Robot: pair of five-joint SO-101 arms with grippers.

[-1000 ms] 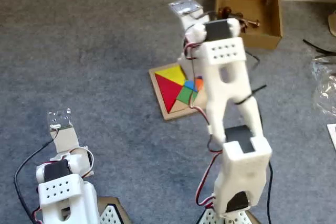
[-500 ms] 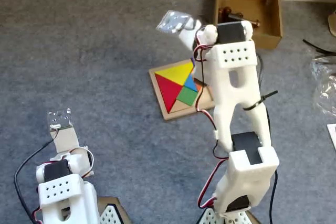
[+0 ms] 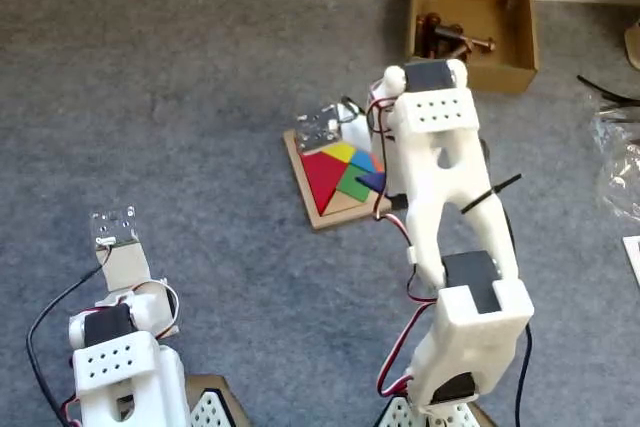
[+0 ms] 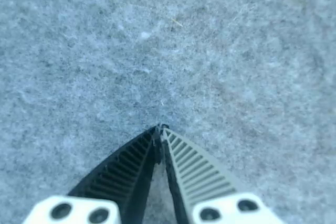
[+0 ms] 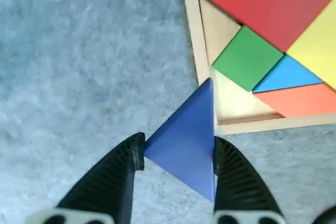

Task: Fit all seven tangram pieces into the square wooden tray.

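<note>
The square wooden tray [image 3: 335, 212] lies on the grey carpet at the middle of the high view. It holds a red triangle [image 5: 273, 3], a yellow triangle [image 5: 320, 45], a green square [image 5: 247, 59], a light blue triangle [image 5: 289, 74] and an orange piece [image 5: 299, 100]. Bare wood shows on either side of the green square. My right gripper [image 5: 178, 142] is shut on a dark blue triangle [image 5: 186, 145], just outside the tray's rim [image 5: 191, 24] by the green square. The arm covers most of that triangle [image 3: 372, 181] from above. My left gripper [image 4: 160, 129] is shut on nothing, low over bare carpet at the near left [image 3: 113, 227].
A cardboard box [image 3: 520, 22] with dark objects inside stands behind the tray at the far right. Clear plastic wrapping [image 3: 620, 167] and a black cable lie along the right edge. Open carpet stretches to the left of the tray.
The right arm's wrist has pulled back from near the cardboard box and come down over the tray's right side. The left arm has not moved.
</note>
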